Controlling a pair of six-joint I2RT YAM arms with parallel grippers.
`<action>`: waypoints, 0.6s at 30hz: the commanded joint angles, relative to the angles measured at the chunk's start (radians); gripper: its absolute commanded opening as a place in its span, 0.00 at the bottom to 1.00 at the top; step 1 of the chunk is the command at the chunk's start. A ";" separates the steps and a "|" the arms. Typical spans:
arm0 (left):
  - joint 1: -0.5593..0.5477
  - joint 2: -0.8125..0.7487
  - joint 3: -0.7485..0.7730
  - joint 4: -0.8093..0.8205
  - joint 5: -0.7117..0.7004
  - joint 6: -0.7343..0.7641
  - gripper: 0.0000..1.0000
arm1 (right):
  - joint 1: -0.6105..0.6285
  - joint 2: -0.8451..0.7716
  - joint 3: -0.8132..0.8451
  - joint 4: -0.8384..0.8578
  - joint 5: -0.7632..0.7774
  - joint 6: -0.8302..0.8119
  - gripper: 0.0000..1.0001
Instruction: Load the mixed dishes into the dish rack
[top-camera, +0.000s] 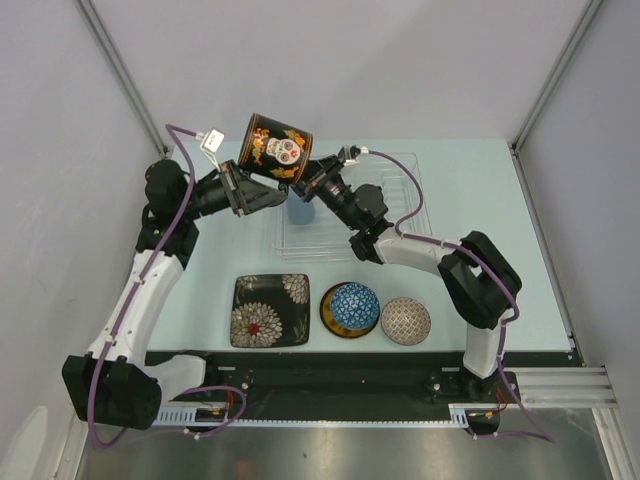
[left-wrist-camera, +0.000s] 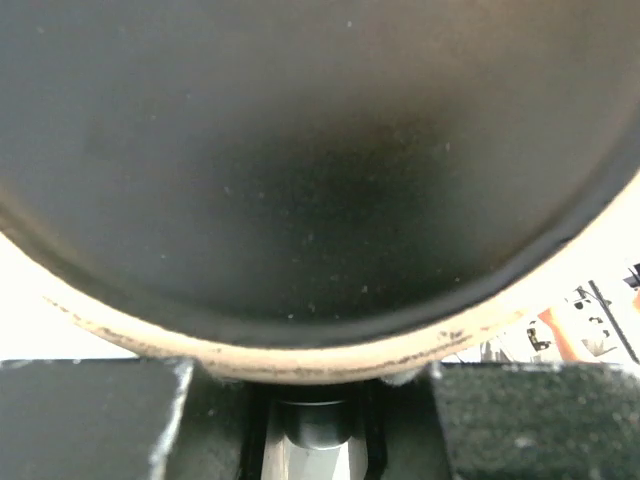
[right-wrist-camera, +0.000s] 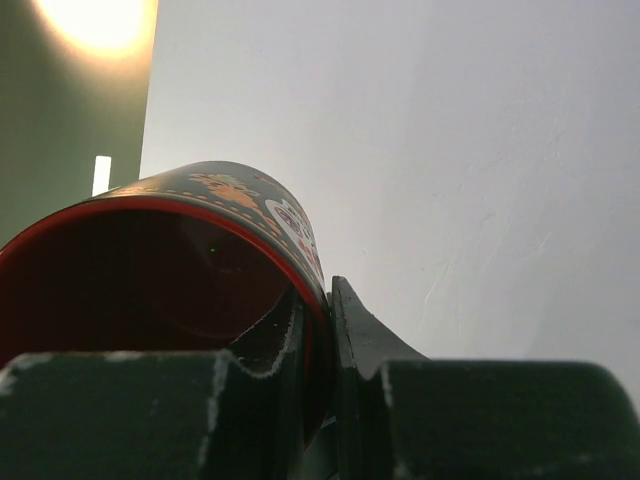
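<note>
The dark floral red-lined mug hangs tilted in the air above the clear dish rack's left end. My right gripper is shut on its rim, one finger inside and one outside, as the right wrist view shows. My left gripper is shut on the mug's base, its jaws nearly closed. That base fills the left wrist view. The pale blue cup stands in the rack. The black square plate, the blue bowl on the yellow saucer and the brownish bowl lie at the table's front.
Grey walls close in the table at the left, back and right. The arms' bases and a black rail run along the near edge. Both arms meet over the rack's left part.
</note>
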 joint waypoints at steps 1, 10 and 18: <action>-0.024 -0.028 0.031 0.019 0.037 0.073 0.00 | 0.042 -0.016 0.074 0.082 -0.024 -0.003 0.00; 0.084 -0.028 0.128 -0.018 0.086 0.070 0.00 | -0.040 -0.107 0.036 -0.113 -0.171 -0.069 0.46; 0.213 -0.028 0.225 -0.043 0.113 0.084 0.00 | -0.216 -0.243 -0.069 -0.382 -0.344 -0.179 0.65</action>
